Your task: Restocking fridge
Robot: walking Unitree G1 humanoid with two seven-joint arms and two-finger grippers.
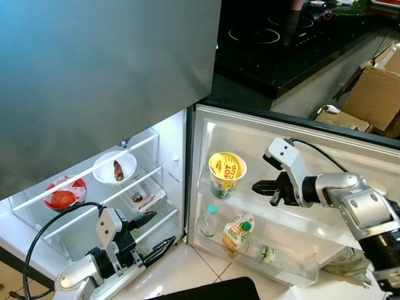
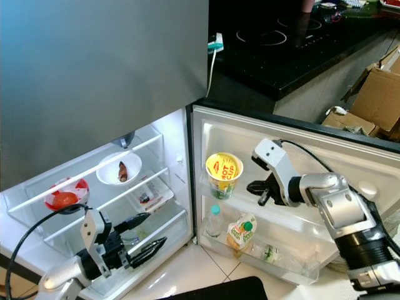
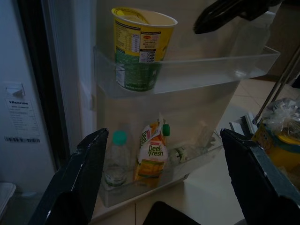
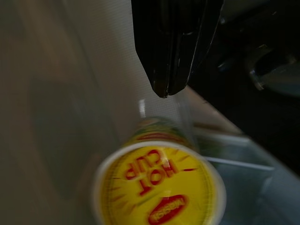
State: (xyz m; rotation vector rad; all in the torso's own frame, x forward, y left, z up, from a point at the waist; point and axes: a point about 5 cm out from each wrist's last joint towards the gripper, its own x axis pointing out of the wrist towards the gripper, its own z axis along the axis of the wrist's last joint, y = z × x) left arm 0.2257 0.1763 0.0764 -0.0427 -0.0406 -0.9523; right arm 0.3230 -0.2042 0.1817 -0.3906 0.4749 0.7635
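My right gripper (image 1: 265, 185), fingers pressed together, sits beside the noodle cup (image 1: 227, 173) on the door shelf (image 1: 294, 215); left gripper (image 1: 156, 234) (fingers spread) hangs low by the fridge.

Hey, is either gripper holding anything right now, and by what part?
Nothing is held. The right gripper is shut and empty beside the yellow noodle cup; the left gripper hangs open.

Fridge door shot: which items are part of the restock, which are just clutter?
Job:
noodle cup, upper door shelf
right gripper, shut, beside it
water bottle
juice pouch

Lying about:
cardboard boxes
cooktop
left gripper, open, idle
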